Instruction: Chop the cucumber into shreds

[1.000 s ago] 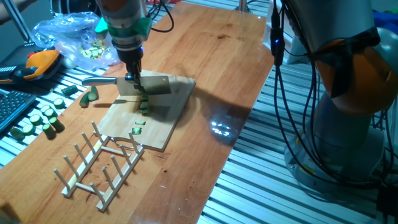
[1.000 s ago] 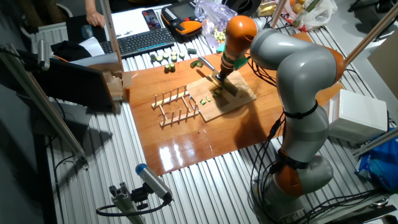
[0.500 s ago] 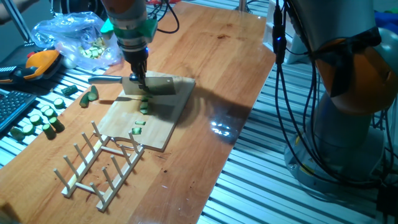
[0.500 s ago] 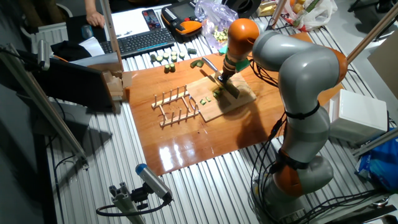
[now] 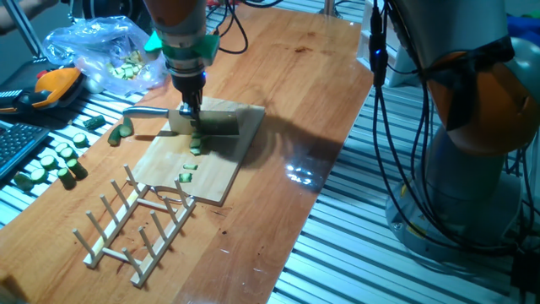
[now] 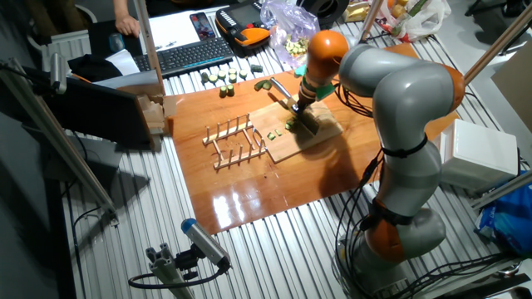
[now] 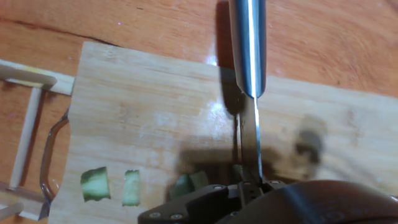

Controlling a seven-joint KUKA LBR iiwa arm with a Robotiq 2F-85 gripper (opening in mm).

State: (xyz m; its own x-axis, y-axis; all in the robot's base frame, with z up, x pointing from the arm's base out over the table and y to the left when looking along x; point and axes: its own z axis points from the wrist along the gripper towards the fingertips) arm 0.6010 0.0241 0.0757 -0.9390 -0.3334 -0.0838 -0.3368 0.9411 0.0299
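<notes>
My gripper (image 5: 191,110) is shut on a steel knife (image 5: 213,124) and holds it edge-down on the wooden cutting board (image 5: 221,173). The knife's handle (image 5: 145,111) sticks out to the left. A small green cucumber piece (image 5: 196,146) lies just in front of the blade, and tiny shreds (image 5: 187,174) lie nearer the board's front. In the hand view the knife (image 7: 247,50) runs up the middle from my gripper (image 7: 249,188). There a cucumber piece (image 7: 189,182) lies left of the blade, and two shreds (image 7: 95,184) lie further left. The other fixed view shows my gripper (image 6: 299,108) over the board (image 6: 320,134).
A wooden dish rack (image 5: 139,224) stands at the board's front end. Several thick cucumber chunks (image 5: 55,160) lie at the table's left edge. A clear plastic bag (image 5: 97,51) and an orange tool (image 5: 55,84) are at the back left. A keyboard (image 6: 187,54) lies beyond the table.
My gripper and the knife have shifted a little to the right along the board. The cucumber bits have stayed where they were.
</notes>
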